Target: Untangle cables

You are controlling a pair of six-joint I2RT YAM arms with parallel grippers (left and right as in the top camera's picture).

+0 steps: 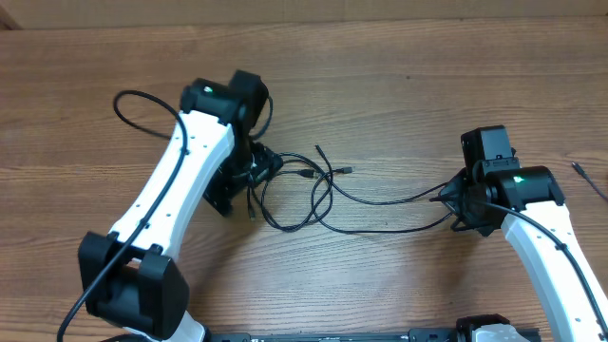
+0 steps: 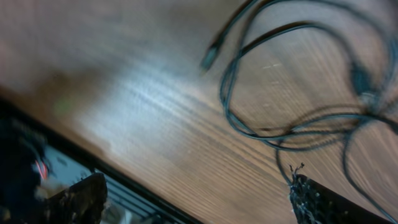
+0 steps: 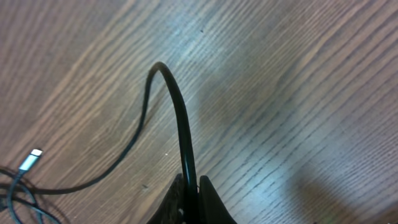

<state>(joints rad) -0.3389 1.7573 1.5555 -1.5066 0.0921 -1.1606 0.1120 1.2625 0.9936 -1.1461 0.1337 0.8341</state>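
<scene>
Several thin black cables (image 1: 309, 195) lie in loose overlapping loops on the wooden table, with small plug ends (image 1: 348, 170) sticking out. Two strands run right to my right gripper (image 1: 454, 204). In the right wrist view that gripper (image 3: 189, 186) is shut on one cable (image 3: 177, 99), which arches up and trails off left near a silver-tipped plug (image 3: 30, 160). My left gripper (image 1: 244, 183) hovers at the left edge of the tangle. In the left wrist view its fingers (image 2: 193, 190) are wide open and empty, with the cable loops (image 2: 273, 124) ahead and to the right.
The left arm's thicker black cable (image 1: 142, 100) loops over the table at the left. Another thin black cord (image 1: 591, 179) lies at the far right edge. The table's front edge with a dark rail (image 1: 332, 334) is close behind both arms.
</scene>
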